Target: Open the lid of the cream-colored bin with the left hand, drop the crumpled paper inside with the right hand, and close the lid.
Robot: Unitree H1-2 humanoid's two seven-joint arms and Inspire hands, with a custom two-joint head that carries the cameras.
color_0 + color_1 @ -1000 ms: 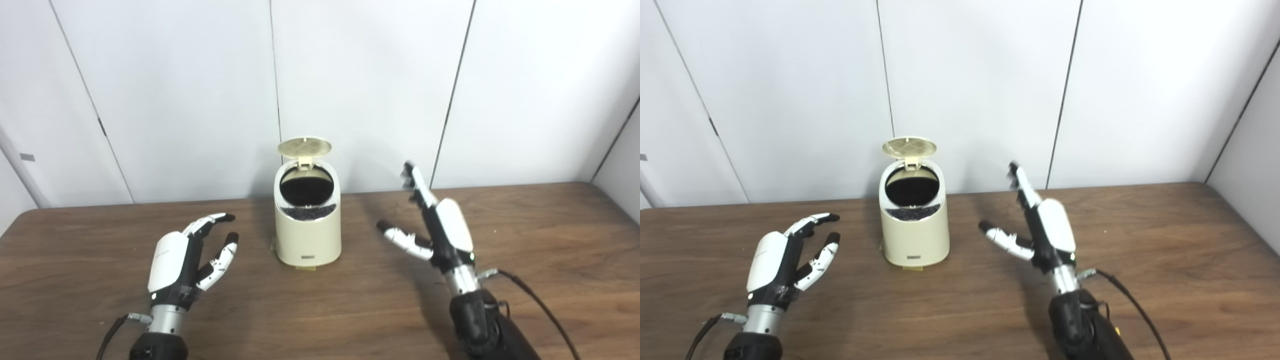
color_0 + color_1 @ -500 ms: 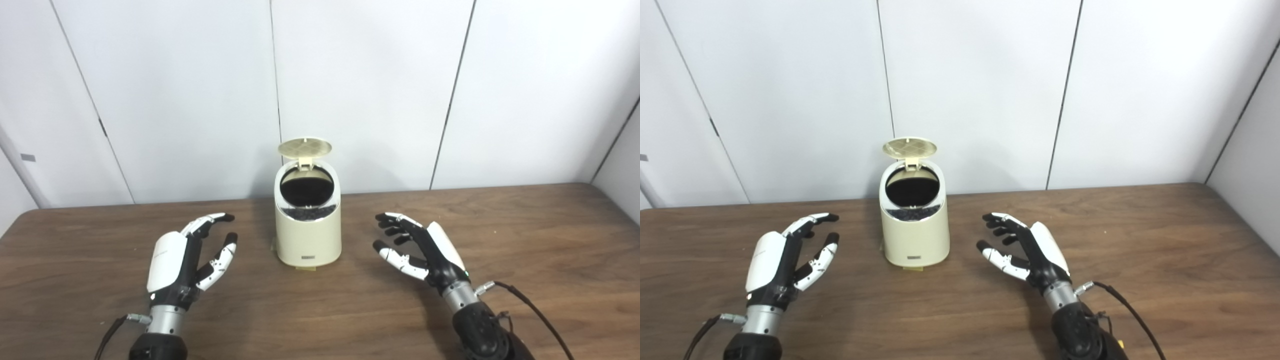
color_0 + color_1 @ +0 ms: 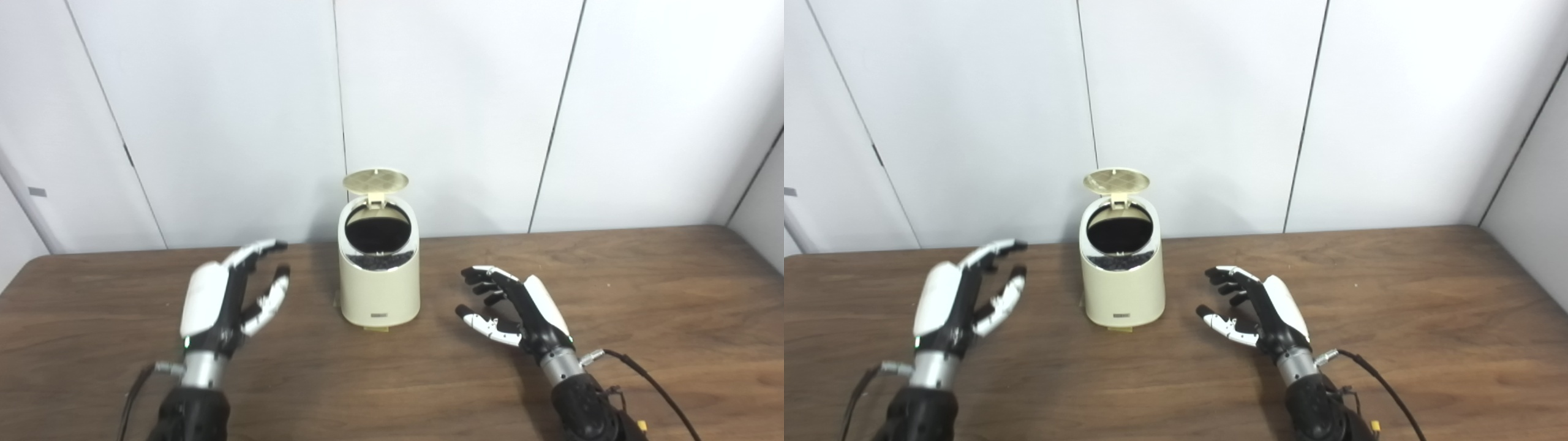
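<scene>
left robot hand (image 3: 217, 303) raised, right robot hand (image 3: 520, 309) lowered

Bins: I count 1, cream bin (image 3: 379, 288), mid table.
Lids: 1, lid (image 3: 375, 180), hinged at the back, standing up.
Hands: 2 in my view, left hand (image 3: 228, 299) and right hand (image 3: 516, 307), one each side of the bin, both w/ fingers apart, nothing in them.
Tables: 1, wood table (image 3: 643, 288).
Cables: 2 I can make out, 1 per wrist, cable (image 3: 649, 378) on the right.
Wall panels: approx 4 w/ dark seams btwn.
</scene>
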